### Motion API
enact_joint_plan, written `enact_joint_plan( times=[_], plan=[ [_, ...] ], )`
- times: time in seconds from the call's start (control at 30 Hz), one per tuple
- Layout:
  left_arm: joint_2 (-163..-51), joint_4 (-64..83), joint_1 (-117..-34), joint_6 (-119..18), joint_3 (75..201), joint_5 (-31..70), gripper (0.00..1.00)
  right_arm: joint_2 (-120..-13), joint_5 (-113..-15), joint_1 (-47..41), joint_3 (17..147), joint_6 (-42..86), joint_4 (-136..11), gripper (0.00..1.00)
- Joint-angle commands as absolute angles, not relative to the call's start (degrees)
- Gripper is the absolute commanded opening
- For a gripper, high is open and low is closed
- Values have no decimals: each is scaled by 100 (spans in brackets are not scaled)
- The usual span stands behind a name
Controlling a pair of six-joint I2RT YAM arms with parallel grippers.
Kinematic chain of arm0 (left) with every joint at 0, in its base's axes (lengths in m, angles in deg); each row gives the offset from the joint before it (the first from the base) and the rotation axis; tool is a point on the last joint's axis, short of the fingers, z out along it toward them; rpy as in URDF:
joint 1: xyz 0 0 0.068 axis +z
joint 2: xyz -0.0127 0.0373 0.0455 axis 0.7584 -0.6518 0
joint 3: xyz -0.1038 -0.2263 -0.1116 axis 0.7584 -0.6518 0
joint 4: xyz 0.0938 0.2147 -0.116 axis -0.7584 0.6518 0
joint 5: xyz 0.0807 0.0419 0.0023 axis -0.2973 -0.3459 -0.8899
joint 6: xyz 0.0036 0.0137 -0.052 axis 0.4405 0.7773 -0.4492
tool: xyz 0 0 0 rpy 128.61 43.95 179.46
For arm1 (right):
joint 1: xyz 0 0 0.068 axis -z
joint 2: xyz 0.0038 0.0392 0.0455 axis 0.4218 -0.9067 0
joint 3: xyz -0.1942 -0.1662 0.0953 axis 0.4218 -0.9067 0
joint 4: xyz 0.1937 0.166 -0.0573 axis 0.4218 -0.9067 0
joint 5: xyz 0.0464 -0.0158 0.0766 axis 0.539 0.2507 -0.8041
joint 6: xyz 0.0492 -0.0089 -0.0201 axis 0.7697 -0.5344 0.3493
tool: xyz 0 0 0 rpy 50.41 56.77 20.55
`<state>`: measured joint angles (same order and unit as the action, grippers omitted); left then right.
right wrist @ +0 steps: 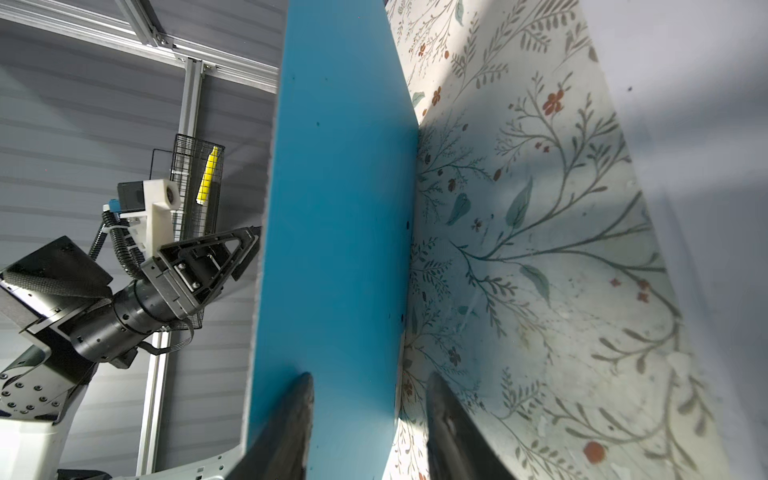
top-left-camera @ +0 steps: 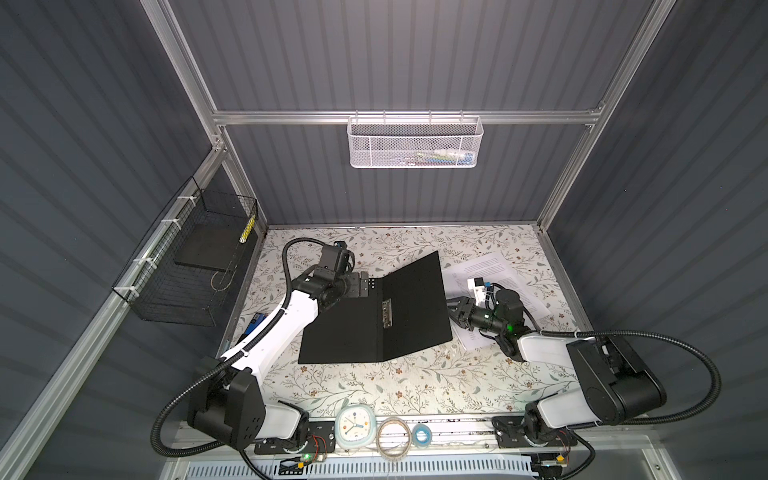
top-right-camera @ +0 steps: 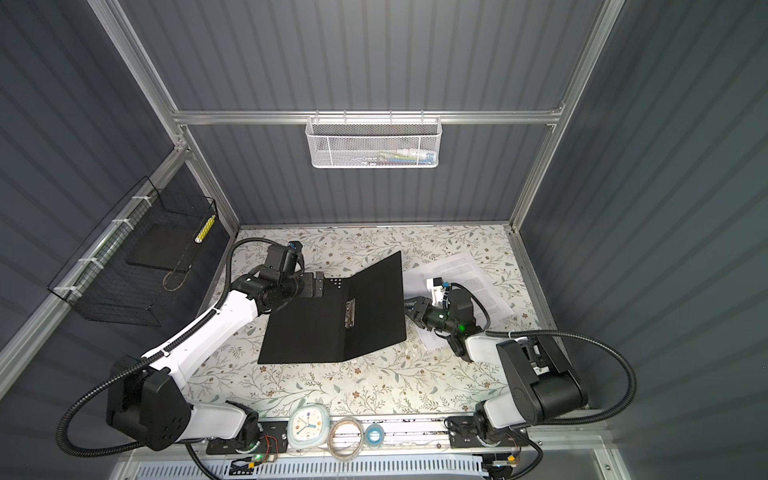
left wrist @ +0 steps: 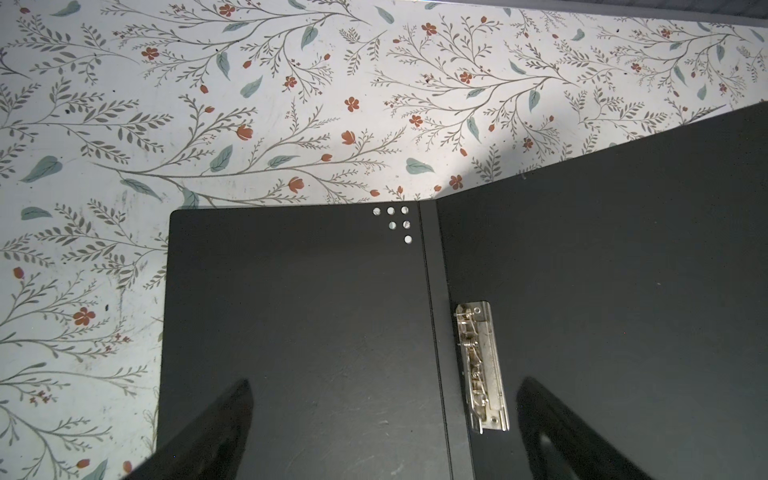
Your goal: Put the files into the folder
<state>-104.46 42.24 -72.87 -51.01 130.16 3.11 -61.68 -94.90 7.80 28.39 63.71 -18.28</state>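
Right gripper (top-left-camera: 454, 311), jaws half apart, sits under the folder's (top-left-camera: 345, 332) raised right side: I would lay it flat gently. Left gripper (top-left-camera: 365, 286), jaws wide apart.

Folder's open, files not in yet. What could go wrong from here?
1. The folder has its right cover tilted up, and the open right pincer sits at that cover's edge on the blue side, not clamping it; the cover might flop or swing shut.
2. The files lie partly under the right arm, which might drag or crease them.
3. The open left pincer is above the left cover, not gripping, so the folder might slide.
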Motion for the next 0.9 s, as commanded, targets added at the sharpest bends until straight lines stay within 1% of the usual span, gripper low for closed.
enact_joint_plan(
  times=[0.0, 0.07, 0.13, 0.2, 0.4, 0.5, 0.7, 0.87],
  plan=[
    [-10309, 4303, -7210, -5054, 13023, 370, 99, -5704, -9225, 750, 3140, 5747, -2861, 47],
    [-10313, 4301, -7153, -5059, 12987, 378, 99, -5403, -9049, 754, 3197, 5482, -3365, 51],
    [-10346, 4273, -7100, -5063, 12942, 437, 99, -5251, -9036, 761, 3267, 5312, -3633, 57],
    [-10398, 4206, -7085, -5061, 12915, 518, 100, -5282, -9220, 755, 3378, 5273, -3721, 58],
    [-10524, 4108, -7077, -5061, 12950, 632, 99, -5459, -9583, 762, 3208, 5767, -2861, 60],
    [-10535, 4132, -7077, -5009, 12975, 586, 99, -5396, -9561, 763, 3098, 5916, -2616, 60],
    [-10550, 4115, -7059, -5005, 13024, 684, 99, -5178, -9578, 763, 3136, 5780, -2958, 62],
    [-10515, 4047, -7059, -5040, 13033, 836, 99, -5086, -9645, 763, 3037, 5946, -2771, 63]
  ],
)
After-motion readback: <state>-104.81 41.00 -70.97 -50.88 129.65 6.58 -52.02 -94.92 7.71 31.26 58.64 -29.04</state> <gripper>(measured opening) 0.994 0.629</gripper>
